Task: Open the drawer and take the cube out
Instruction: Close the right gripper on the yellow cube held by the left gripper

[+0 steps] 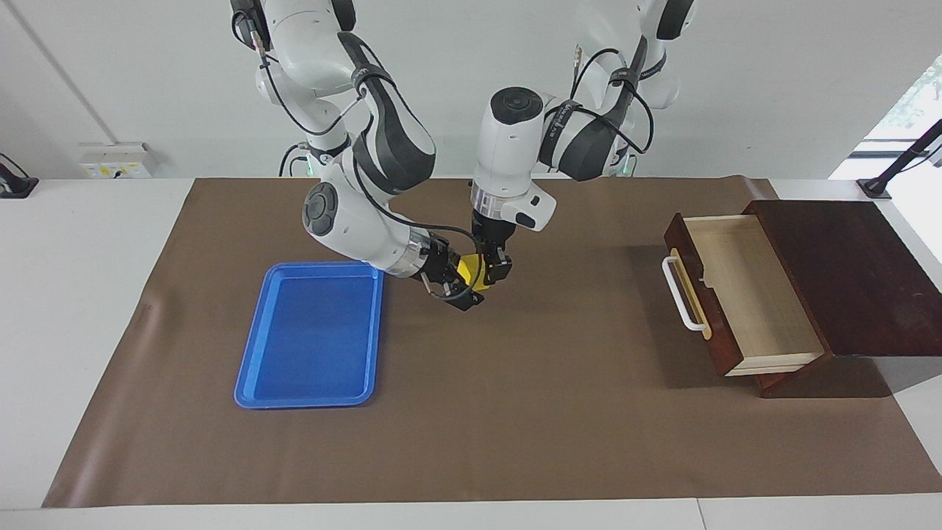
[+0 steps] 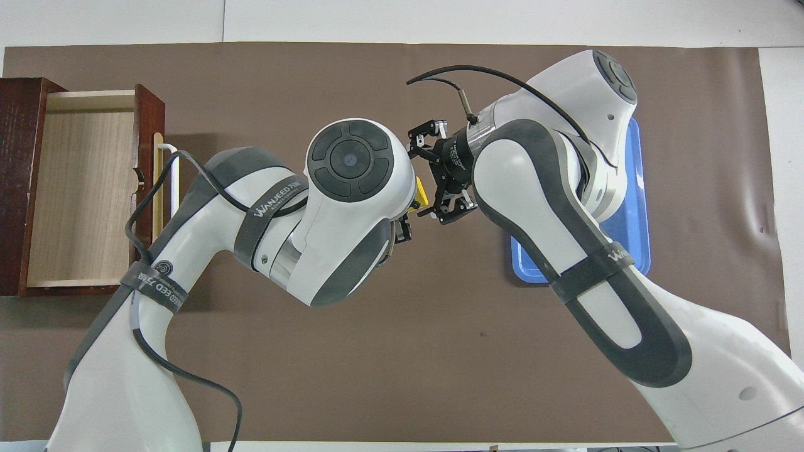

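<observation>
**Cube mid-handover above bench, drawer already open**

The drawer (image 1: 743, 294) is seen pulled out at the left arm's end of the bench (image 1: 559, 412), pale interior bare. The cube (image 1: 471, 269) is held up in the air over the brown mat, between drawer and blue tray (image 1: 309, 335), nearer the tray. Both tools meet at it: the left tool (image 1: 491, 274) comes down from above, the right tool (image 1: 458, 285) comes in from the tray's side at a slant.

Left tool is judged closed on the cube. For the right tool, fingers appear set around the cube, but they are not clamped yet.

Step in hand, as judged: a handover, left to right, prob. w/ the tray as drop point.

For a clean pass:
- Right tool's grip to be confirmed firm on free faces before anything is released.
- Left fingers to be opened only then, and fully, so no face is dragged.
- Left tool to be withdrawn straight up, no sideways pull.
- Cube to be kept level; a skewed grip risks a slip onto the mat.
</observation>
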### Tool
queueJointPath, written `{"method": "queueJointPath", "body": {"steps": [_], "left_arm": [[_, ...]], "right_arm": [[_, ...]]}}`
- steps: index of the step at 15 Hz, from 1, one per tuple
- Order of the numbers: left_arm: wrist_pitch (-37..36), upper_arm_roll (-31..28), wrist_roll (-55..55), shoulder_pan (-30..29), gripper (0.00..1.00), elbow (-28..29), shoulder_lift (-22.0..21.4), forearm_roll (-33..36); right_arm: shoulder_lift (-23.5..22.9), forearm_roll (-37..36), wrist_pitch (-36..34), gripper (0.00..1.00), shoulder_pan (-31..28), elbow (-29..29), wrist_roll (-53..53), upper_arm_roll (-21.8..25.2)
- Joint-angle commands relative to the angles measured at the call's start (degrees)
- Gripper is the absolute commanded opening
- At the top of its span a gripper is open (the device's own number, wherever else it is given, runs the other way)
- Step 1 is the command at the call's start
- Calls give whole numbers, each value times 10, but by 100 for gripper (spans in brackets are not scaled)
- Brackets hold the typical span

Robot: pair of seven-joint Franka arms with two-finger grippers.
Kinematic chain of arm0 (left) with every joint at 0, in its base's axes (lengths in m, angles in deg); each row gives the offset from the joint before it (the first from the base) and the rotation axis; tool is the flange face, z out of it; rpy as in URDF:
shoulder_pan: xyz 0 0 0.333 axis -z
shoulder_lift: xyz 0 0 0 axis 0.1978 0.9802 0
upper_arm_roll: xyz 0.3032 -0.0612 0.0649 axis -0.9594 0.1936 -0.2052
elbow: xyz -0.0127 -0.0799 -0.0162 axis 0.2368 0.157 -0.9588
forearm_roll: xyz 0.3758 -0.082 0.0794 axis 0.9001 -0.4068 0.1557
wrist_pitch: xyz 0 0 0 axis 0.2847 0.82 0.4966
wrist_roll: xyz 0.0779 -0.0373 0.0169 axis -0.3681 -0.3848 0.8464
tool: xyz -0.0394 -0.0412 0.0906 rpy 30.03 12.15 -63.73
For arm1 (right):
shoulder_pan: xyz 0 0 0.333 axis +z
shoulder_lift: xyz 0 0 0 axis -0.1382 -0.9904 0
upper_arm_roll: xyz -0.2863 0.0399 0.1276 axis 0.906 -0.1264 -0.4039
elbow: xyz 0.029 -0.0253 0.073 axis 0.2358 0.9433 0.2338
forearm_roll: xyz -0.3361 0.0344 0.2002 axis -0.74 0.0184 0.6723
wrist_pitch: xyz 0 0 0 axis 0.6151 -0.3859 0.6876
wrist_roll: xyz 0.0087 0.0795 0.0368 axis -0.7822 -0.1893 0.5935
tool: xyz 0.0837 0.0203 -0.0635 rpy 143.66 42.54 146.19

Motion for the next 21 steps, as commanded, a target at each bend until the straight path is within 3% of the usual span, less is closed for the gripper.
{"method": "queueJointPath", "body": {"steps": [1, 7, 9, 13, 16, 17, 21], "left_arm": [[2, -8, -12, 8, 0, -12, 6, 5], [2, -9, -12, 8, 0, -12, 6, 5], [3, -10, -12, 7, 0, -12, 6, 5], [6, -10, -12, 7, 0, -12, 6, 5], [6, -10, -12, 6, 0, -12, 6, 4], [6, -10, -12, 6, 0, -12, 6, 4], [6, -11, -11, 5, 0, -11, 6, 5]], "right_arm": [[1, 8, 12, 98, 1, 8, -12, 0], [1, 7, 15, 86, 0, 16, -12, 0], [1, 7, 15, 74, 0, 16, -12, 0], [2, 7, 15, 41, 0, 15, -12, 0], [2, 6, 14, 6, 0, 14, -5, 0], [2, 6, 14, 0, 0, 14, -4, 0], [3, 9, 4, 0, -15, 7, 13, -1]]}}
